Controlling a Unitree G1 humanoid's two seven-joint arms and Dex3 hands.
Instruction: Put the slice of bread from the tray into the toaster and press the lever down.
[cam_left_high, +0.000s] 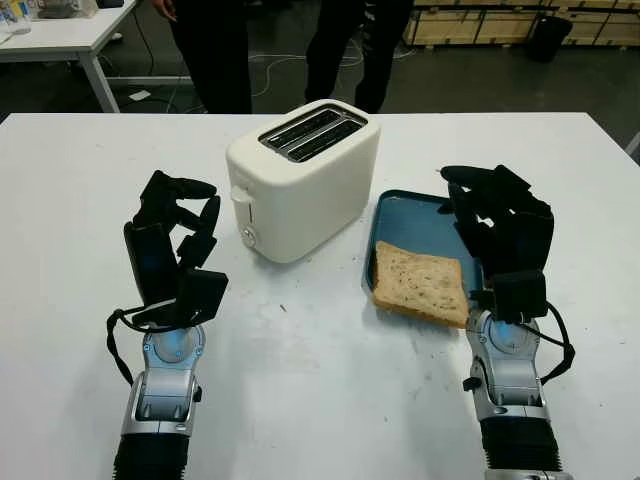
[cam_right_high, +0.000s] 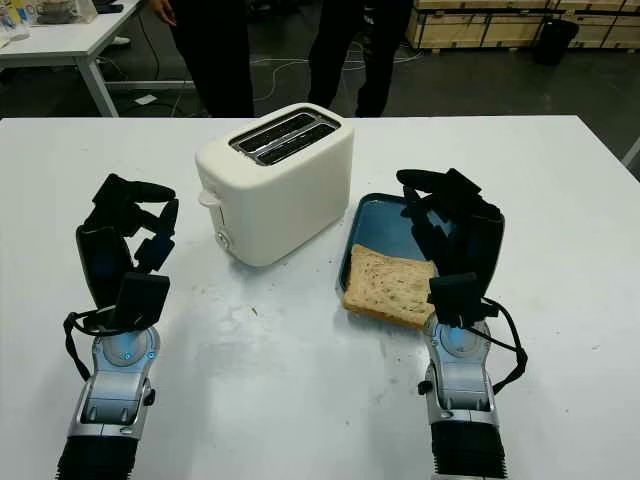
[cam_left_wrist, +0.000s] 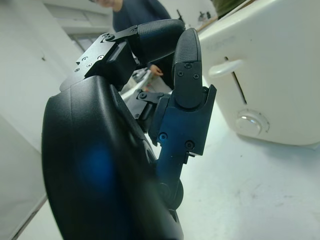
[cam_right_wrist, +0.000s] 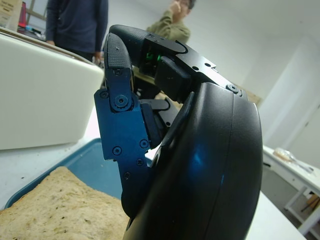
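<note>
A white tabletop (cam_left_high: 300, 400) carries everything, its surface faintly scuffed and speckled with crumbs near the middle; beyond its far edge lie a dark floor with loose cables, a second white table (cam_left_high: 60, 35) at the far left, and stacked wooden pallets (cam_left_high: 500, 25) along the back. Two people (cam_left_high: 215, 50) stand just past the far edge, seen from the waist down. There is one cream two-slot toaster (cam_left_high: 305, 185) toward the far middle of the tabletop, both slots empty, its lever (cam_left_wrist: 227, 67) up and one round dial (cam_left_wrist: 248, 123) below it on the end facing the left hand — faint raised lettering on its side is too dim to read. Just beside it, toward the right edge, sits one blue tray (cam_left_high: 410, 215) holding one slice of bread (cam_left_high: 420, 283), which lies at the tray's near end, overhanging the rim. The left hand (cam_left_high: 172, 250) is near the toaster's lever end, apart from it, fingers (cam_left_wrist: 187, 60) curled and holding nothing. The right hand (cam_left_high: 500, 235) hovers over the tray's right side beside the bread, fingers (cam_right_wrist: 117, 65) likewise curled on nothing.
</note>
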